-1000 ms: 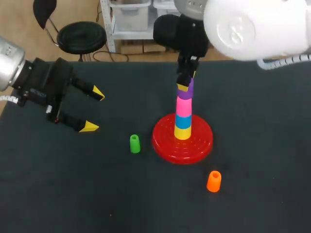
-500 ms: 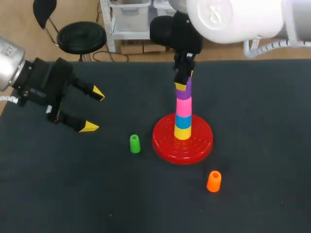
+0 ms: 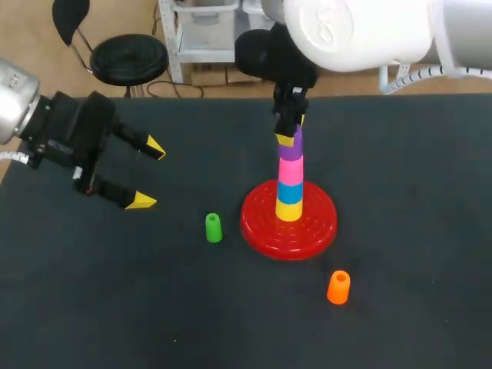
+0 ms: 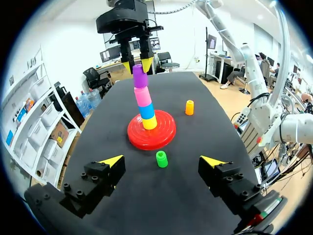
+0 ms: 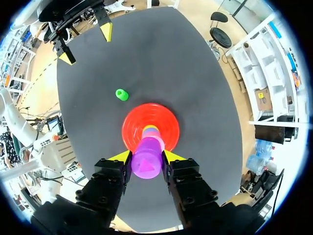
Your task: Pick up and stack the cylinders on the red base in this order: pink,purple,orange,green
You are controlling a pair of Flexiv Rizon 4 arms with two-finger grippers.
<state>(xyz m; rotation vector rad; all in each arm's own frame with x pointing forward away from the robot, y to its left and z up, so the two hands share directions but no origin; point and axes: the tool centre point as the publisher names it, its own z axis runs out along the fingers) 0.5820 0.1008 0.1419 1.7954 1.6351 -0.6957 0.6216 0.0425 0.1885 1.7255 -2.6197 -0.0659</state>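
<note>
The right tool (image 5: 146, 157) pinched the purple cylinder (image 3: 293, 143) from two sides, its yellow tips pressed against the top of the piece. The purple cylinder sat on the pink cylinder (image 3: 290, 167), which stood on a blue piece (image 3: 290, 191) and a yellow piece (image 3: 289, 211) at the middle of the red base (image 3: 319, 223).

The main risk was the column itself, tall, narrow and made of loose pieces. If the purple cylinder was not seated squarely on the pink one, letting go could leave it tilted, and it might roll off onto the bench (image 3: 400, 231). A tip that clung or dragged as the fingers parted, or a sideways pull instead of a straight lift, could topple the whole stack.

The orange cylinder (image 3: 337, 287) stood near and right of the base, and the green cylinder (image 3: 213, 227) just left of it; each would add height to a shaky column. The left tool (image 3: 147, 174) hung spread wide at the far left, holding nothing. A careless reach for the green cylinder could knock the base.
</note>
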